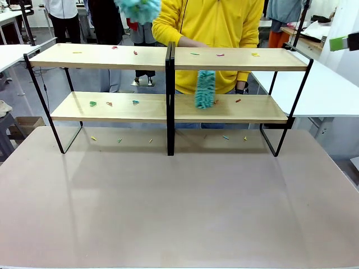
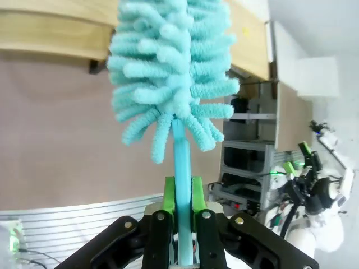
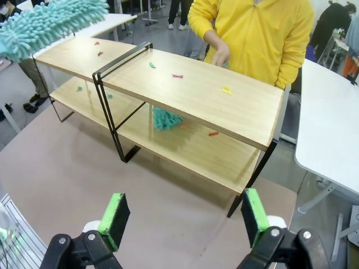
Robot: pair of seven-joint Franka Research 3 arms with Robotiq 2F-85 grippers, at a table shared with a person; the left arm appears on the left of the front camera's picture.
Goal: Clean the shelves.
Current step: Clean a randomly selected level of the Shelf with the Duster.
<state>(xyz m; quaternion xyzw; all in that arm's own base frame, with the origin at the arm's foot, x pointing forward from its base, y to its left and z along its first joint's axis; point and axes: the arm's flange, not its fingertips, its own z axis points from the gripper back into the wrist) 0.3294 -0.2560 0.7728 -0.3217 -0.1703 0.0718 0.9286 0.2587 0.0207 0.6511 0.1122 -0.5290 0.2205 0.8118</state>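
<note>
The shelves (image 1: 168, 59) stand across the far half of the table, two light wood boards on a black frame (image 3: 190, 84). Small coloured scraps (image 1: 134, 52) lie on both boards and on the tabletop beneath. My left gripper (image 2: 182, 210) is shut on the blue handle of a teal fluffy duster (image 2: 171, 73). That duster's head (image 1: 137, 8) hangs above the left half of the top board (image 3: 50, 25). My right gripper (image 3: 184, 218) is open and holds nothing, high above the table's right front. A person in yellow holds a second teal duster (image 1: 205, 89) on the lower board's right half (image 3: 166, 119).
The person stands behind the shelves with one hand (image 3: 220, 56) just behind the top board, on the duster's handle. White tables (image 1: 331, 89) flank both ends of the shelves. The grey-brown tabletop (image 1: 179, 196) stretches in front of the shelves.
</note>
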